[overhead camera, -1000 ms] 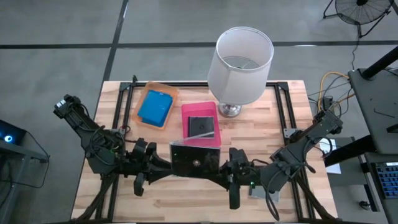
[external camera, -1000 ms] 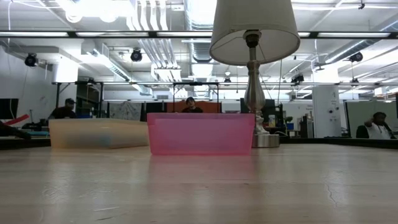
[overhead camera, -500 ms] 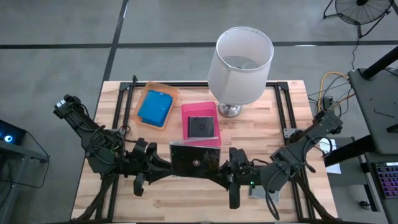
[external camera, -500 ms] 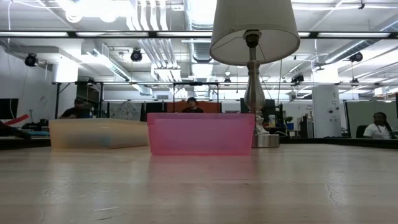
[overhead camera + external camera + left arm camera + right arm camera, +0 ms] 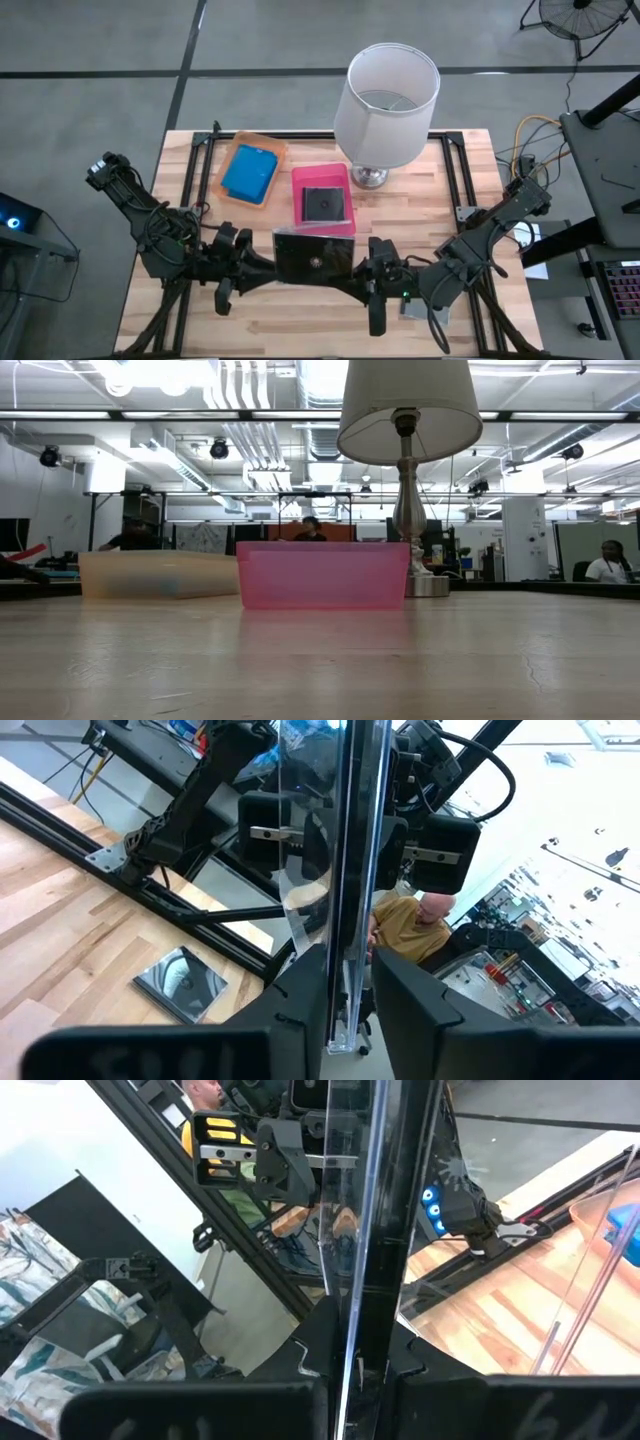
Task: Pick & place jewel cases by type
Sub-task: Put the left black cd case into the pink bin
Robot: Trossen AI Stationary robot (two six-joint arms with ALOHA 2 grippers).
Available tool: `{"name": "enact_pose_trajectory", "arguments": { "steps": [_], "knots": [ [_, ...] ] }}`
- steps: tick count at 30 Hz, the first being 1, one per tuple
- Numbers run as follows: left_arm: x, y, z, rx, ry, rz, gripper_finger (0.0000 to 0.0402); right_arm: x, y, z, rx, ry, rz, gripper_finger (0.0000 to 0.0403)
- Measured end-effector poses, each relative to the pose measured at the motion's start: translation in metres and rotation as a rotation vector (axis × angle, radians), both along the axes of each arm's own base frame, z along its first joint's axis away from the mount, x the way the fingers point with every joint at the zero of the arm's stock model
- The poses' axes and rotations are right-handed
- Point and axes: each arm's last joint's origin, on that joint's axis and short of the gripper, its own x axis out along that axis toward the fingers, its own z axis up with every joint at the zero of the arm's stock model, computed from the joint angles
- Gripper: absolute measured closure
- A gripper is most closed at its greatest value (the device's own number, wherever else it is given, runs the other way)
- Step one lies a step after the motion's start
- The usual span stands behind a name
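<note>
Near the counter's (image 5: 460,190) front edge, a dark jewel case (image 5: 313,258) is held on edge between the left hand (image 5: 268,265) and the right hand (image 5: 362,272), each closed on one side of it. Another dark case (image 5: 324,204) is seen lying flat in the pink tray (image 5: 322,178), and a blue case (image 5: 248,173) in the orange tray (image 5: 227,158). A lamp (image 5: 389,95) stands to the right of the trays.
</note>
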Motion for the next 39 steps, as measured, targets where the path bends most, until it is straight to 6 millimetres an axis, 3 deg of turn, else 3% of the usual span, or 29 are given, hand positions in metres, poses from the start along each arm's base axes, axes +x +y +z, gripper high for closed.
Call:
{"name": "enact_pose_trajectory", "arguments": {
  "steps": [8, 20, 32, 39],
  "knots": [
    [0.000, 0.000, 0.000, 0.012, 0.000, 0.011, 0.0388, 0.000, 0.000, 0.000, 0.001, -0.001, 0.000, 0.0390],
    [0.000, 0.000, 0.000, 0.014, -0.001, 0.018, 0.0393, 0.000, 0.000, 0.000, -0.002, 0.000, 0.000, 0.0386],
    [0.000, 0.000, 0.001, 0.010, -0.008, 0.018, 0.0394, -0.014, 0.000, 0.011, -0.008, -0.024, 0.015, 0.0265],
    [0.000, 0.001, 0.001, 0.013, -0.008, 0.023, 0.0394, -0.034, 0.003, 0.025, -0.018, -0.054, 0.046, 0.0232]
  ]
}}
